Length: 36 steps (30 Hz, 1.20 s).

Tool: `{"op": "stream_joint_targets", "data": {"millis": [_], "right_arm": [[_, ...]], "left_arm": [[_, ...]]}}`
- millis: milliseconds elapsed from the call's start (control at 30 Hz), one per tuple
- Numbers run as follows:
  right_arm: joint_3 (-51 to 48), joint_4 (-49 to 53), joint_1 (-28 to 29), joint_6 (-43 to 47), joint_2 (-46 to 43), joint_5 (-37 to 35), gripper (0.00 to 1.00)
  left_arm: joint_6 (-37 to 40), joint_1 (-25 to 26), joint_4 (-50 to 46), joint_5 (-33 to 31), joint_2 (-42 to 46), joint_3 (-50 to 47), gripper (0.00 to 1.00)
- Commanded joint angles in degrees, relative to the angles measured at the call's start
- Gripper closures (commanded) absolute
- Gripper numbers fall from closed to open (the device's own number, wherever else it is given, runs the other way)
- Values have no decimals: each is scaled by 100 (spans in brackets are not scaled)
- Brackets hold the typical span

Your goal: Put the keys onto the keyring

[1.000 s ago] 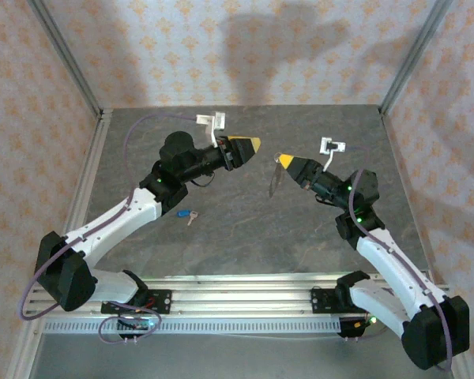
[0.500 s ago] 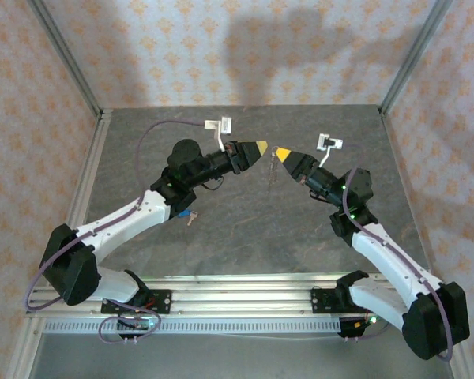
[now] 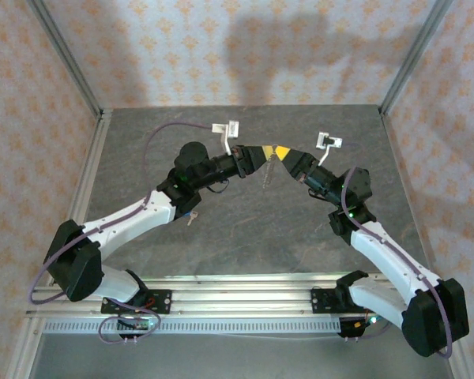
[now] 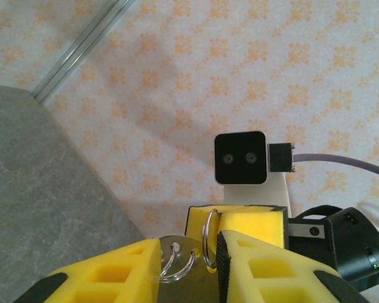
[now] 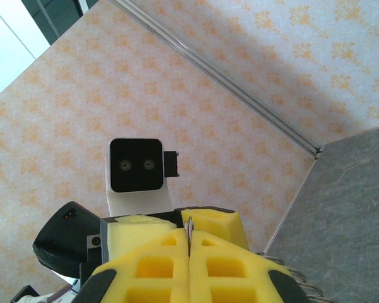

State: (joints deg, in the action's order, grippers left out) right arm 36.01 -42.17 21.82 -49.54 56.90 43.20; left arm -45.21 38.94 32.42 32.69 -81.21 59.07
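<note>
Handover of the keyring in mid-air, above the far middle of the table. We are pinching the keyring with the right gripper. Its yellow fingers are pressing flat together, and a thin metal edge is showing in the seam between them in the right wrist view. The left gripper is meeting it tip to tip. Its jaws are standing partly apart with the silvery loops lying in the gap, and we cannot tell whether the pads are pressing on the metal. From above, a thin part of the keyring is hanging just below the two tips. A blue-headed key is lying on the table, well apart to the near left, half tucked beside the left forearm.

We are judging this to be the preparatory step — bracing the keyring between both arms, with no key threaded yet. The next move is calling for a firm two-point hold that leaves the split of the keyring exposed — then one arm freeing itself to fetch the small key, a fine pickup.
</note>
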Motion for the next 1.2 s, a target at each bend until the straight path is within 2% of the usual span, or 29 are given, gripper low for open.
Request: {"op": "stream_joint_targets", "data": {"millis": [0,267,667,1000,1167], "right_arm": [[197,-437,33,-51,-55,-35,100],[135,-393,32,-30,-92,-13,100],[91,-318,32,6,-101,17,100],[55,-300,37,12,-101,39,100],[47,-284,32,23,-94,26,100]], "left_arm": [[-14,61,300,27,-53,140,71],[12,96,298,-16,-62,195,72],[21,96,366,-175,-1,203,65],[-29,104,514,-210,-43,210,65],[-50,148,594,-124,-106,255,71]]}}
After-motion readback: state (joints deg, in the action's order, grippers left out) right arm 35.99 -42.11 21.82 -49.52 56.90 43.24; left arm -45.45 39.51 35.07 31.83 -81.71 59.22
